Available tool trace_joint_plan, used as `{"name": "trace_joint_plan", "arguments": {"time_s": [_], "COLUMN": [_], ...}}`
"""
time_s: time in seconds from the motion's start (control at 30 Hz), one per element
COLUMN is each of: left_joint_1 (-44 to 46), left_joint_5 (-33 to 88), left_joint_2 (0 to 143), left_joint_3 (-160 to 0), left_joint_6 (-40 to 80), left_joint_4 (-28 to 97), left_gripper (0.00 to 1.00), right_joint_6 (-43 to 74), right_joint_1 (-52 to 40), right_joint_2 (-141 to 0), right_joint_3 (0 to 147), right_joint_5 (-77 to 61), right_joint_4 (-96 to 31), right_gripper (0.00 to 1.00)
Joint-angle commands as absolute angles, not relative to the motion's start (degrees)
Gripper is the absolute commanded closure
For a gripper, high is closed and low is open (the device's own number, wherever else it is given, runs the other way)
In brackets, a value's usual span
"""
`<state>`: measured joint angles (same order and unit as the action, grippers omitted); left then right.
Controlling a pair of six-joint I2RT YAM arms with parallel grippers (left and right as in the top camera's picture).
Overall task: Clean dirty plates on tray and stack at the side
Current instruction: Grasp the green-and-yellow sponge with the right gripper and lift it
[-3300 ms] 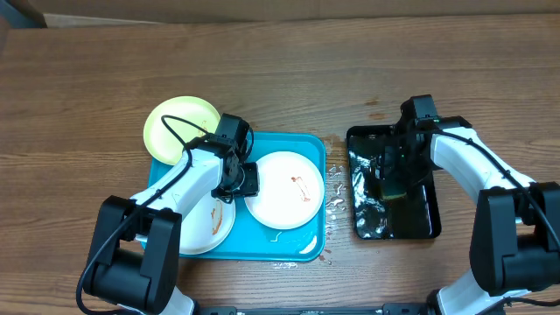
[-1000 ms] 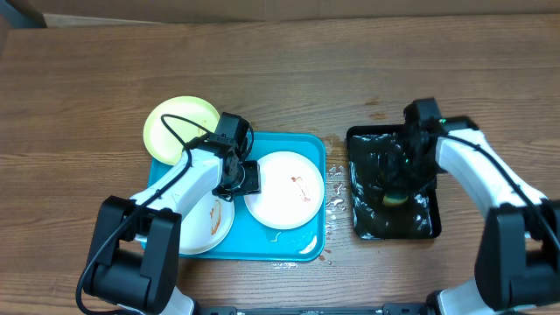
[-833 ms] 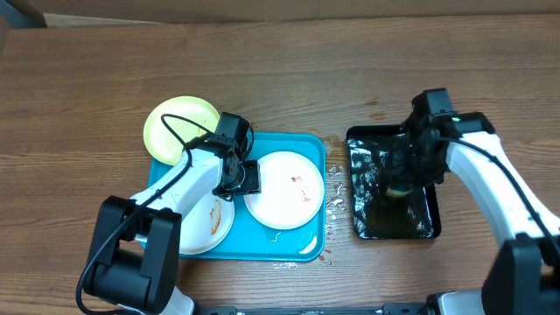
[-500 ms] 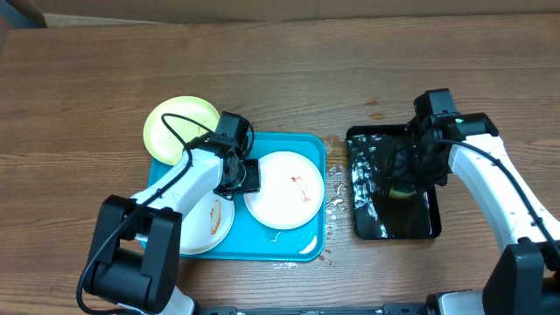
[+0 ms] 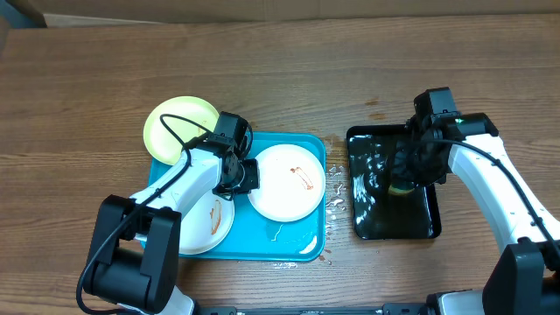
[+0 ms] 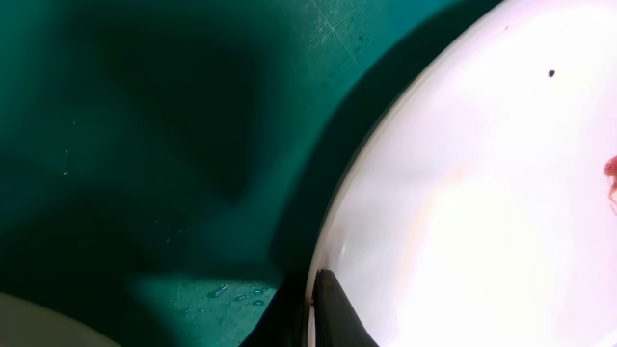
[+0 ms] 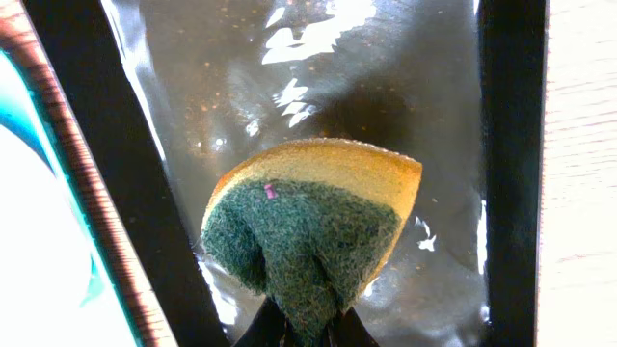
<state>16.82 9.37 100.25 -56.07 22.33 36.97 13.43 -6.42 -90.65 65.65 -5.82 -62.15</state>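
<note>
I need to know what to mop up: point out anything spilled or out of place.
Water is spilled on the table between the blue tray and the black tray. The green plate lies mostly off the blue tray at its far left corner, possibly on purpose.

Brown wood-grain table (image 5: 280, 79) fills nearly the whole overhead view, the grain running left to right, lit evenly with only soft shadows. Beyond the far edge there's a pale tan strip (image 5: 306, 7), and a dark patch (image 5: 19, 12) at the far left corner. Small wet spots (image 5: 337, 188) glisten mid-table.
</note>
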Motion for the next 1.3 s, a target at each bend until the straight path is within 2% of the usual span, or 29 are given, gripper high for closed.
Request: {"name": "trace_joint_plan", "arguments": {"time_s": [0.0,0.2,0.33,0.63,0.93,1.27], "left_joint_1": [16.95,17.02,17.02,16.99,16.99,17.02], "left_joint_5": [9.04,9.06,9.04,9.04,9.02,8.86], "left_joint_2": [100.82,100.82,100.84,100.82,100.82,100.82], "left_joint_3": [-55.33,-55.33,-55.33,-55.33,-55.33,-55.33], "left_joint_6": [22.26,22.28,22.28,22.0,14.04,14.15], "left_joint_4": [37.3,37.54,37.5,37.6,36.18,36.12], "left_gripper": [0.96,0.96,0.96,0.96,0.96,0.96], "right_joint_6": [13.13,15.11,9.82,10.44,8.49,8.49], "right_joint_1": [-6.37,-6.37,-6.37,-6.42,-6.44,-6.44], "right_joint_2": [-90.02,-90.02,-90.02,-90.02,-90.02,-90.02], "right_joint_3": [65.58,65.58,65.58,65.58,65.58,65.6], "right_joint_5": [-7.75,-1.96,-12.08,-12.14,-12.1,-14.63], "right_joint_4": [-61.58,-60.55,-61.41,-64.1,-63.37,-61.52], "right_gripper": [0.96,0.96,0.96,0.96,0.94,0.96]}}
